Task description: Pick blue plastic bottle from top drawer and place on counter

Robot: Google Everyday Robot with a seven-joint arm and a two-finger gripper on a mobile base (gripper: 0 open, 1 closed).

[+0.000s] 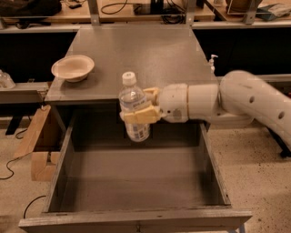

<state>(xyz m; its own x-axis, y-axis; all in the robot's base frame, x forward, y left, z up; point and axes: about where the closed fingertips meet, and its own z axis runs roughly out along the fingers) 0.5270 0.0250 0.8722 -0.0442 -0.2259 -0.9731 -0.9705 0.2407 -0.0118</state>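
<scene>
Cardboard pieces: at your far left, brown flat pieces lean on the floor beside the cabinet.

Bowl: a pale, shallow bowl stands upright on the tabletop, near its front left corner.

Tabletop: the worn grey square top of the cabinet. It runs back to a wooden workbench strewn with cables.

Blue plastic bottle: a small clear bottle with a white cap and a white-and-blue label, held upright in the air. It hangs just in front of the tabletop's front edge, above the rear of the open drawer. Its cap rises above the edge line and its base is well clear of the drawer floor. It does not rest on the tabletop.

Tool: your tool is clamped around the bottle's middle. Its tan fingers press the label from both sides, reaching in from the right.

Top drawer: pulled out toward you below the bottle, showing a scuffed grey floor and a thick front panel.

Pump dispenser: a tiny white one stands near the tabletop's right edge. You cannot tell what it stands on.

Arm: white and rounded, it enters from the right edge.
</scene>
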